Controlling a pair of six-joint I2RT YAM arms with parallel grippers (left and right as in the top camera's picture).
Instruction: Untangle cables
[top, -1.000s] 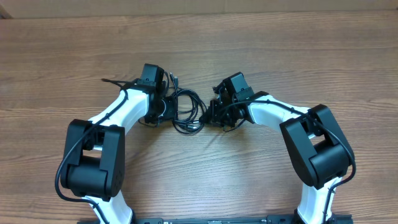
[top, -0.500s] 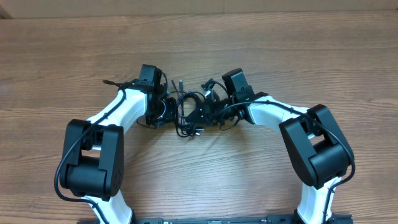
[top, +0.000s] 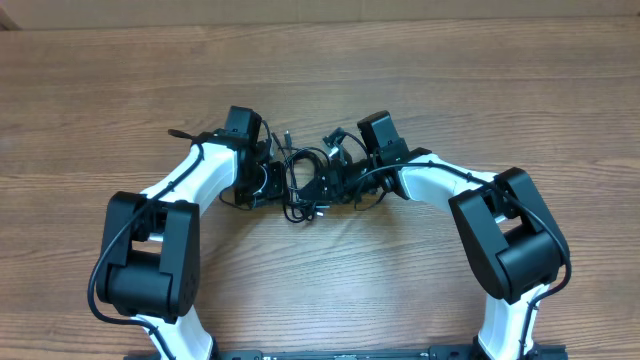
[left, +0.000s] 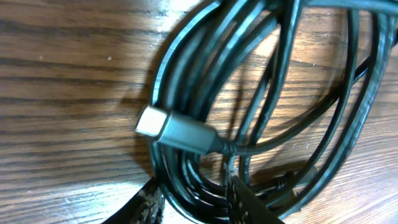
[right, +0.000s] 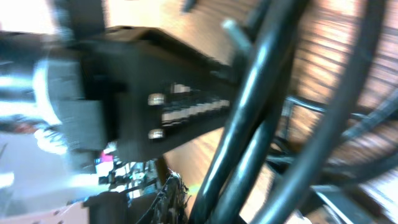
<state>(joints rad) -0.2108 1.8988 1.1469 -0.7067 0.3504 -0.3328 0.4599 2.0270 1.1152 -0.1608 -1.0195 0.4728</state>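
Overhead shows one tangle of thin black cables on brown wooden table between left gripper and right gripper, two in all; left wrist alone reveals one silver-tipped plug, fingertips flanking strands, neither claw's grip tellable.

Tangled cables on table, between left arm, right arm.

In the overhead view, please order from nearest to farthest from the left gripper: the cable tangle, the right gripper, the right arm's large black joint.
1. cable tangle, at the left gripper.
2. right gripper, across the tangle.
3. large black joint, far back toward the base.
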